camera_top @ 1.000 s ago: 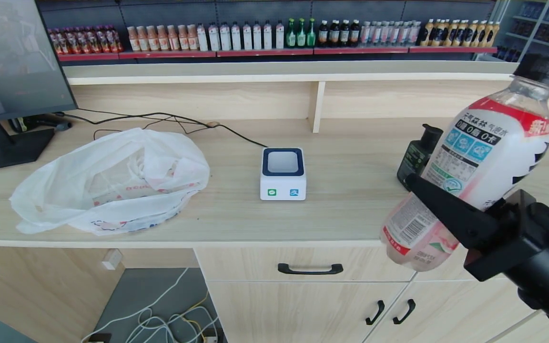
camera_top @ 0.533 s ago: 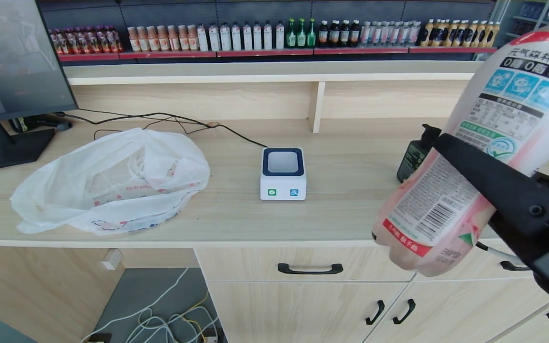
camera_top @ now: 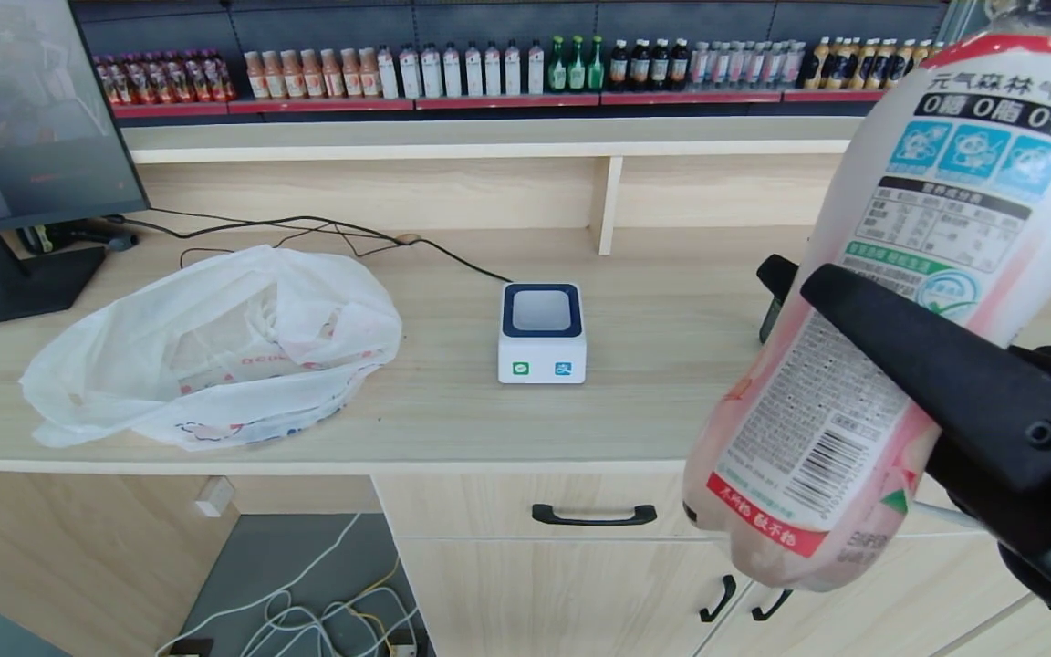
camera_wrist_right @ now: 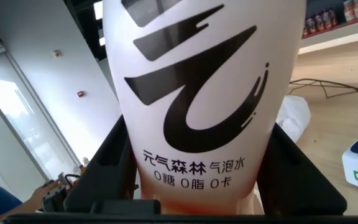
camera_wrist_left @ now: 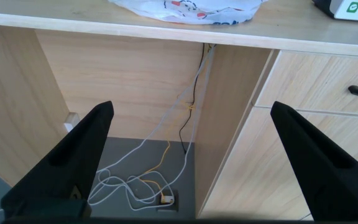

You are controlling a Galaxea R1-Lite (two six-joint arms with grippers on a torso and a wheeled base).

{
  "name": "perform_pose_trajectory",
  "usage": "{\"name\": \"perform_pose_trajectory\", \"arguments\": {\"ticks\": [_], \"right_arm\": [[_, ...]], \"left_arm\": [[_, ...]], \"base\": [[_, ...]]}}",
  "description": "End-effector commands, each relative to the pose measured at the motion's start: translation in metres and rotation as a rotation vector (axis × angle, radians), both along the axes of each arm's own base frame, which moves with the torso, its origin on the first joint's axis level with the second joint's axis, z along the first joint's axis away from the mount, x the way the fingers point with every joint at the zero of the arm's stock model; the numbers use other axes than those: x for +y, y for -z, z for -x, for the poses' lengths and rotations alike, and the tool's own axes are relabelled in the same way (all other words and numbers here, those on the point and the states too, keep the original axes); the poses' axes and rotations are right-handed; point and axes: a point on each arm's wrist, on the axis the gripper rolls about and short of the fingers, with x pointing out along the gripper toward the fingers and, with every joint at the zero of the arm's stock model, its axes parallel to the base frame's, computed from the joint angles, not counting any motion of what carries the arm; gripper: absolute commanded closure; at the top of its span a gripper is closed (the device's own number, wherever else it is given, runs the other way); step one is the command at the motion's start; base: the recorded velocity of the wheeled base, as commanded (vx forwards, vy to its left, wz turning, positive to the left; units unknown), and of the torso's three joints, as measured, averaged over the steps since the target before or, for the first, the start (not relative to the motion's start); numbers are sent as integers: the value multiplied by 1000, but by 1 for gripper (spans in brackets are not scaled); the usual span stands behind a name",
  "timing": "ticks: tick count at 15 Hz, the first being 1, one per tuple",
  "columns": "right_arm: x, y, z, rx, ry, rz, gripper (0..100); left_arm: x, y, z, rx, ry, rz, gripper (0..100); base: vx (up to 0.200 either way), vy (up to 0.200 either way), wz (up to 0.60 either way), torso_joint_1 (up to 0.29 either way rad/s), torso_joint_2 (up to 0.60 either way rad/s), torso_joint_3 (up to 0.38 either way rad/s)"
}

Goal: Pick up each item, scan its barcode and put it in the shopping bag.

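Observation:
My right gripper [camera_top: 804, 292] is shut on a pink drink bottle [camera_top: 900, 301] and holds it off the counter's front right, tilted, cap up. The bottle's barcode [camera_top: 834, 467] faces the head camera. The right wrist view has the bottle [camera_wrist_right: 197, 112] clamped between both fingers. The white scanner [camera_top: 541, 333] stands mid-counter, well to the left of the bottle. The white shopping bag [camera_top: 215, 351] lies open at the counter's left. My left gripper [camera_wrist_left: 191, 168] is open with nothing in it, low in front of the cabinet below the bag's edge [camera_wrist_left: 191, 9].
A dark pump bottle [camera_top: 767, 324] stands on the counter behind the held bottle, mostly hidden. A monitor [camera_top: 24, 119] is at the far left, with cables [camera_top: 306, 224] along the back. Drawers with black handles [camera_top: 594, 516] lie below, and loose cords [camera_wrist_left: 148, 186] are on the floor.
The right gripper has lifted the pink bottle up and nearer to the head camera, a little leftward. The bottle now hides most of the dark pump bottle. Bag and scanner have not moved.

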Motion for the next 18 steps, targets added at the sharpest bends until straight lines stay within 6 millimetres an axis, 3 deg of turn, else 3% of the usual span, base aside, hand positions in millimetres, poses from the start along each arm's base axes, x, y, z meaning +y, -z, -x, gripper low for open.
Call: {"name": "perform_pose_trajectory", "arguments": {"ticks": [1, 5, 18], "right_arm": [[9, 8, -8, 34, -7, 25, 100], [17, 12, -14, 43, 3, 42, 100], [15, 12, -13, 22, 19, 54, 100]], "left_arm": [[0, 0, 0, -1, 0, 0, 0], [0, 0, 0, -1, -2, 0, 0], [0, 0, 0, -1, -2, 0, 0]], "base": [[0, 0, 0, 0, 0, 0], [0, 0, 0, 0, 0, 0], [0, 0, 0, 0, 0, 0]]}}
